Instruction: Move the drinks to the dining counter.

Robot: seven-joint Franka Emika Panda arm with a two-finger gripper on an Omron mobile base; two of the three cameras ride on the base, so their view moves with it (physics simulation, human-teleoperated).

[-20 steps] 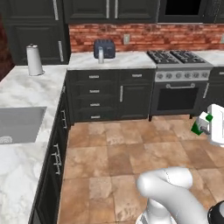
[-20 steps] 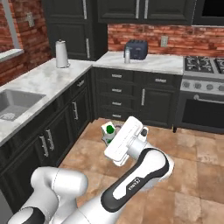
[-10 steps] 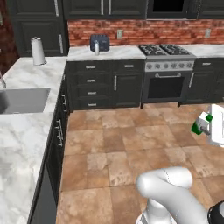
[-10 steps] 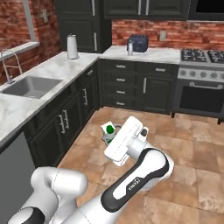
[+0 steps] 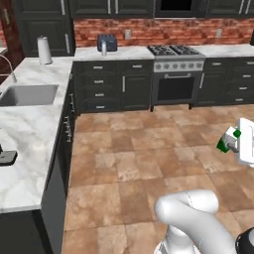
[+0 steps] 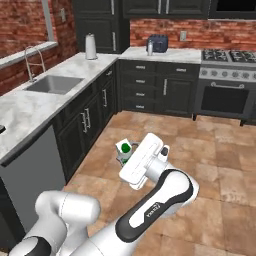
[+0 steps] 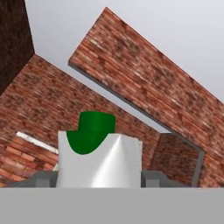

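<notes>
My gripper [image 6: 127,154] is shut on the green-and-white carton [image 6: 123,150], held up in the air over the tiled floor. In the left base view the carton [image 5: 227,141] shows at the right edge, in front of the white hand. Close up in the hand view, the carton [image 7: 99,158] sits between the two grey fingertips [image 7: 42,178], its green top facing away. A grey metal bottle [image 5: 103,48] with a light cap stands on the far marble worktop beside the toaster [image 5: 107,42]; the right base view also has this bottle [image 6: 149,48]. The dining counter is out of view.
A marble worktop [image 5: 30,129] with a sink [image 5: 27,94] and faucet runs along the left over dark cabinets. A paper-towel roll [image 5: 44,49] stands at its far corner. The stove [image 5: 176,51] is at the back. Tiled floor [image 5: 139,149] lies open in the middle.
The base has driven: the whole kitchen has slid and drawn back in both base views, and more of the sink worktop shows. The arm keeps its pose with the carton in its grip.
</notes>
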